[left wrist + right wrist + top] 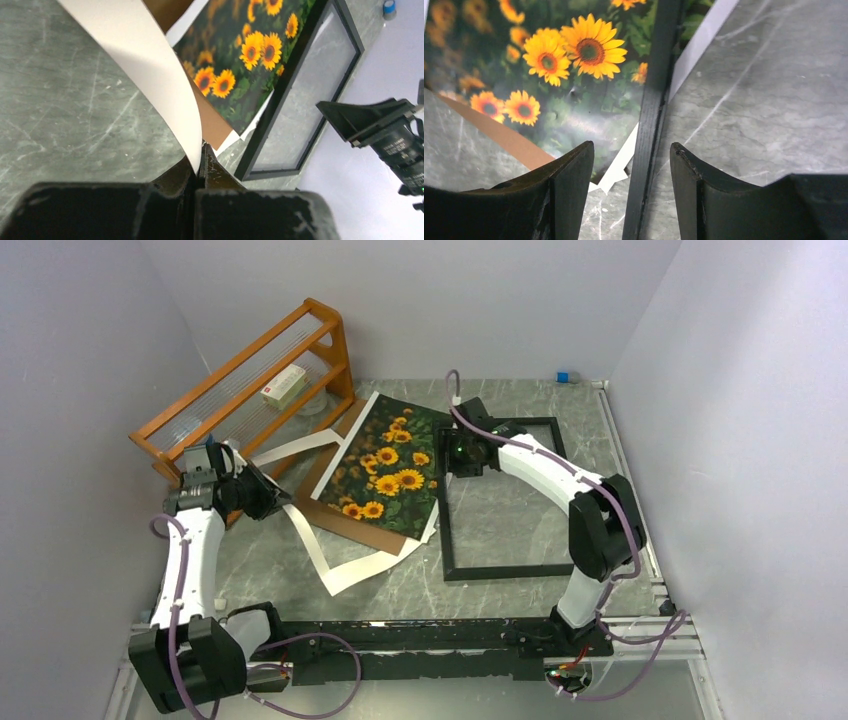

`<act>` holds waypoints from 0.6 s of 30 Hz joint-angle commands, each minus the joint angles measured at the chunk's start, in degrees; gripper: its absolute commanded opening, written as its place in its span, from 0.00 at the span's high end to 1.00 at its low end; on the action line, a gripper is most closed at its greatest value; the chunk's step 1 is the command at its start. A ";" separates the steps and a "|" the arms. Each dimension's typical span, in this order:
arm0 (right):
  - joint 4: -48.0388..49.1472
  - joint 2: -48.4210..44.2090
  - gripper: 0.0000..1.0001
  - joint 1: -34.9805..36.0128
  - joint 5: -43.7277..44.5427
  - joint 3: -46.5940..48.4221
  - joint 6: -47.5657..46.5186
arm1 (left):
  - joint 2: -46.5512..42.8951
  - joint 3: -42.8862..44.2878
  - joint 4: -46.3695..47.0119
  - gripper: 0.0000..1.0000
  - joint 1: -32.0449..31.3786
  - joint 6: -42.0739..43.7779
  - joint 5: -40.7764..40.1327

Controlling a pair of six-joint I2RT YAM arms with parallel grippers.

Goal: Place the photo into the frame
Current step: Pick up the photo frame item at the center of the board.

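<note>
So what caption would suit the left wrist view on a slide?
Left gripper pinching the white mat, sunflower photo and black frame lying beyond.

Robot lab cell: plain pale walls [720, 390], marbled tabletop [268, 562], black mounting rail [450, 642].

rack [250, 380] w/ box [283, 386] | mat [312, 548] | backing brd [385, 531] | blue cap [563, 376]

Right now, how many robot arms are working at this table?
2. The left arm stands near the orange rack, left tool shut on the white mat; the right arm reaches over the frame, right tool open beside the photo.
</note>
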 commanded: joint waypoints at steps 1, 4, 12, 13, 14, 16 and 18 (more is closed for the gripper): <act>-0.06 1.01 0.39 4.12 -0.69 3.73 -6.46 | 1.52 6.30 -6.80 0.97 -1.70 2.39 3.20; 0.56 2.04 0.38 7.13 -2.56 4.29 -9.74 | 2.52 8.70 -10.49 0.97 -2.14 1.81 4.58; -0.23 3.81 0.36 11.75 -3.87 6.02 -12.19 | 2.67 14.58 -19.29 0.98 -2.26 -1.25 7.61; -0.03 3.56 0.36 11.77 -4.09 5.89 -12.03 | 2.37 14.92 -19.71 0.98 -2.33 -1.52 8.09; 0.25 3.27 0.35 11.79 -4.30 5.42 -12.03 | 1.95 15.35 -20.04 0.97 -2.35 -1.76 8.52; 0.54 2.73 0.35 11.82 -5.37 4.90 -12.34 | 1.34 16.22 -20.60 0.97 -2.31 -2.40 9.45; 0.94 1.99 0.35 12.05 -6.59 4.03 -12.90 | 0.94 17.18 -21.35 0.97 -2.35 -2.79 10.00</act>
